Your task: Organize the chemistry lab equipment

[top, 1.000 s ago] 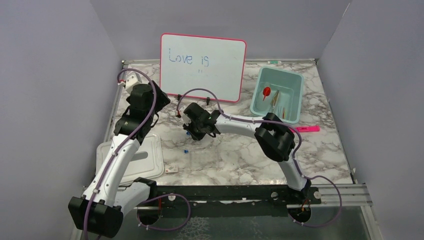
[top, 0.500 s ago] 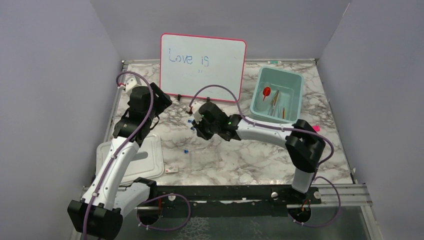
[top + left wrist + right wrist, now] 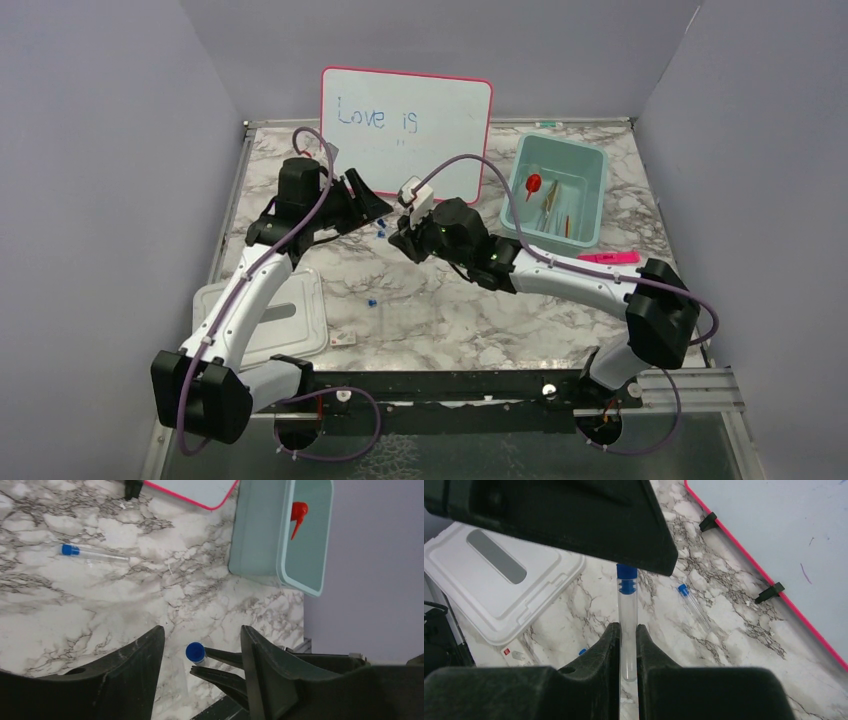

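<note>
- Right gripper [image 3: 627, 640] clamps an upright blue-capped tube [image 3: 627, 605] above the counter [image 3: 470, 320].
- Left gripper [image 3: 201, 635] is released, fingers spread either side of that tube's cap.
- A second tube [image 3: 95, 554] lies in front of the whiteboard.

Blue-capped tube [image 3: 627, 600] pinched in right claw [image 3: 627, 628]; second tube [image 3: 95, 554] flat on table [image 3: 75, 605]; red-nozzle bottle [image 3: 298, 515] in bin [image 3: 255, 535].
</note>
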Available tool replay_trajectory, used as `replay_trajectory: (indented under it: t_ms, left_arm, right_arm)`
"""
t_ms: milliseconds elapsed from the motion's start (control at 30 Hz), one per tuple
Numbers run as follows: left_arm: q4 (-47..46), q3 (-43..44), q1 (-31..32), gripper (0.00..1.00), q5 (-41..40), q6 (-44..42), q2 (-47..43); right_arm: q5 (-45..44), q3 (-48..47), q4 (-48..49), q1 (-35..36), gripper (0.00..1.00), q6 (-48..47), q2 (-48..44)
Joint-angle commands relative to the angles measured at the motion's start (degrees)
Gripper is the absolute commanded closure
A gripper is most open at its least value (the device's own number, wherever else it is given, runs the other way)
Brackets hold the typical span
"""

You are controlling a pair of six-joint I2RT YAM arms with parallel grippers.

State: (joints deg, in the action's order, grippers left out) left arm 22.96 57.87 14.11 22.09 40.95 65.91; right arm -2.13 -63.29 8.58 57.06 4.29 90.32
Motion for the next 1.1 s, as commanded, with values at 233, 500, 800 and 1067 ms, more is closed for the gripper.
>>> replay_trajectory:
  t_ms: [233, 500, 800, 1067]
  left_arm:
    - [-2.04, 0.13, 0.04, 0.63, 12.84, -1.23, 2.04]
    - [0.57, -0.99, 0.04, 0.77, 13.01, -5.58, 2.53]
    - [0.86, -2.13, 0.11, 0.92, 0.65, -12.15, -0.71]
    - [-3.28, -5.51, 0.37, 0.92, -16.25, -18.43, -7.05]
  right_arm:
    - [-1.48, 1.5, 5.65, 0.42, 0.9, -0.1, -1.95]
    - [-1.52, 0.73, 5.03, 0.42, 0.9, -0.16, -1.01]
    - [-4.13, -0.84, -0.12, 0.41, 0.56, 3.23, -0.24]
    - [-1.02, 1.26, -12.75, 0.42, 0.43, 7.77, 1.77]
